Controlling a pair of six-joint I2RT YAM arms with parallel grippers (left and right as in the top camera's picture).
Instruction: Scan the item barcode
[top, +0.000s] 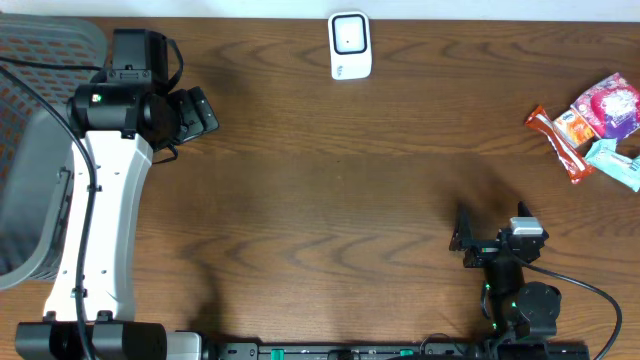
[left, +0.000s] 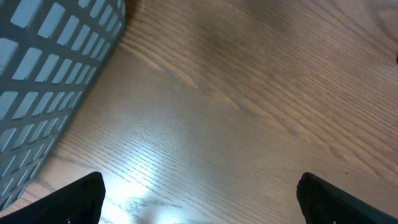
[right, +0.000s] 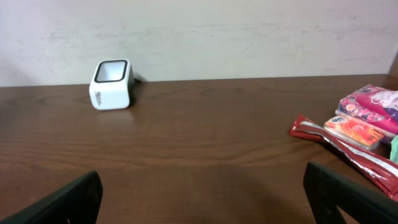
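Scanner (top: 350, 45) at far edge, snack packets (top: 598, 125) at right edge; left pincer (left: 208, 199), right pincer (right: 208, 199) wide open, empty.

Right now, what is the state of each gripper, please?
Left gripper: open, holding nothing.
Right gripper: open, holding nothing.

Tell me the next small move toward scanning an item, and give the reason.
Probably swing the right end effector toward the long red packet, the nearest of the snack packets to it. Its jaws stand open and empty, the packets lie untouched at the right, and the white scanner waits at the far edge, so an item must be grasped first.
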